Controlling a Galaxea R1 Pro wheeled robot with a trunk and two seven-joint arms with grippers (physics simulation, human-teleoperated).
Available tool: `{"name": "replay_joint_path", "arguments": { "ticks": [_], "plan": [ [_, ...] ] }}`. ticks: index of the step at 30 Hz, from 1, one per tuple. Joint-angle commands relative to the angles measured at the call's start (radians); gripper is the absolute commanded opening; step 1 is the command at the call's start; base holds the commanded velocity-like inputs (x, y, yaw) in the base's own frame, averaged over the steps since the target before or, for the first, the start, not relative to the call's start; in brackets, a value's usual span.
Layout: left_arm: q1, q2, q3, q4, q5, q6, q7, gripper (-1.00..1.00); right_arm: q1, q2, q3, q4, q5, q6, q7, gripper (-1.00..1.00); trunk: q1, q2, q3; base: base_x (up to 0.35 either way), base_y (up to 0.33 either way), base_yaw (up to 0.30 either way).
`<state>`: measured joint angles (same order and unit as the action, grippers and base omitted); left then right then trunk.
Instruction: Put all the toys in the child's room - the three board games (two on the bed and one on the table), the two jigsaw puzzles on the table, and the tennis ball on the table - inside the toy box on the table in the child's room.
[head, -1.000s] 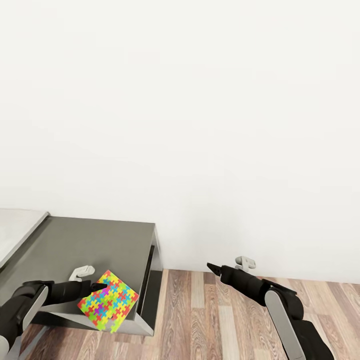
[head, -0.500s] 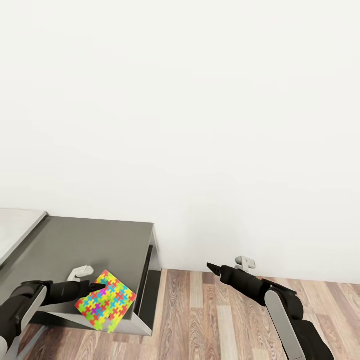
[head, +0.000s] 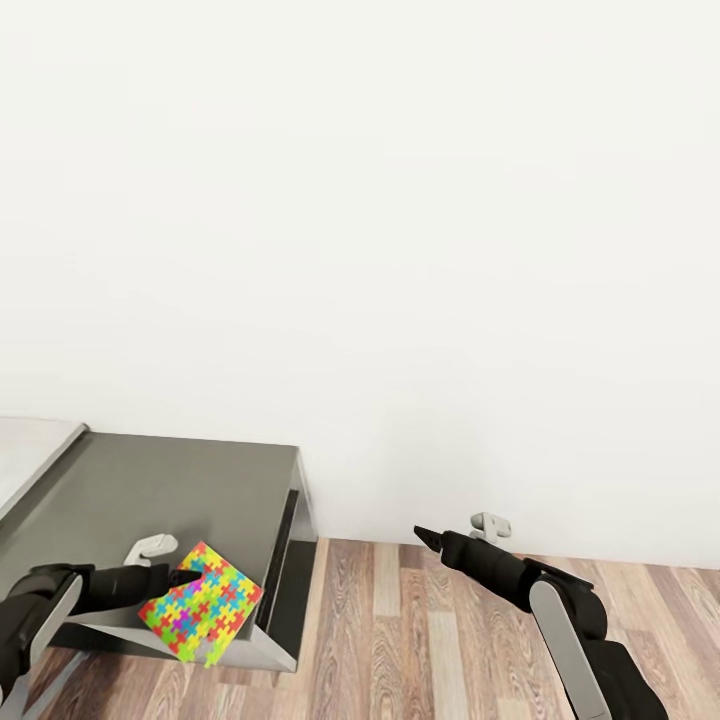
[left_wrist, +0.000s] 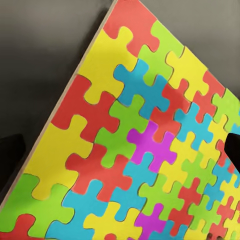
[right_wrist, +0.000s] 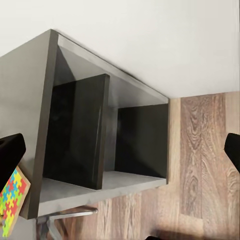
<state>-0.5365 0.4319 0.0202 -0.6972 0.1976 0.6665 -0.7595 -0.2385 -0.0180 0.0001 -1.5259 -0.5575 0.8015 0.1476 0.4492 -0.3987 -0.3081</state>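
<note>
A jigsaw puzzle (head: 200, 603) of bright interlocking pieces hangs tilted over the front edge of the table's lower dark grey section (head: 180, 480). My left gripper (head: 190, 577) is open over it. In the left wrist view the puzzle (left_wrist: 130, 145) spreads close before the camera, with one dark fingertip (left_wrist: 232, 150) lying over it. My right gripper (head: 425, 535) hovers open and empty over the wood floor, right of the table. The right wrist view catches the puzzle's corner (right_wrist: 11, 200) beside the table's end (right_wrist: 25, 100). The toy box, the board games, the tennis ball and the bed are out of view.
A plain white wall (head: 400, 250) rises behind the table. The table's light grey top (head: 25, 450) starts at the far left. Open dark shelf bays (right_wrist: 80, 135) sit in the table's end. Wood-plank floor (head: 420, 630) stretches to the right.
The whole head view has drifted, so the table sits slightly further left. The left gripper and the puzzle shifted left with it; the right arm kept its place in the picture.
</note>
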Motion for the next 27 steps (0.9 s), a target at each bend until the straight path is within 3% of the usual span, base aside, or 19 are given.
{"name": "replay_joint_path", "arguments": {
  "ticks": [1, 27],
  "plan": [
    [0.001, -0.035, 0.000, 0.015, -0.001, 0.010, 0.001, 1.00, -0.001, 0.000, 0.000, 0.000, 0.004, 0.004, 0.004, 1.00, 0.001, -0.001, -0.002, 0.000, -0.168, 0.000],
    [0.001, -0.033, 0.000, 0.015, -0.002, 0.010, 0.002, 1.00, -0.001, 0.000, 0.000, 0.000, 0.004, 0.004, 0.004, 1.00, 0.001, -0.001, -0.002, 0.000, -0.018, 0.000]
  ]
}}
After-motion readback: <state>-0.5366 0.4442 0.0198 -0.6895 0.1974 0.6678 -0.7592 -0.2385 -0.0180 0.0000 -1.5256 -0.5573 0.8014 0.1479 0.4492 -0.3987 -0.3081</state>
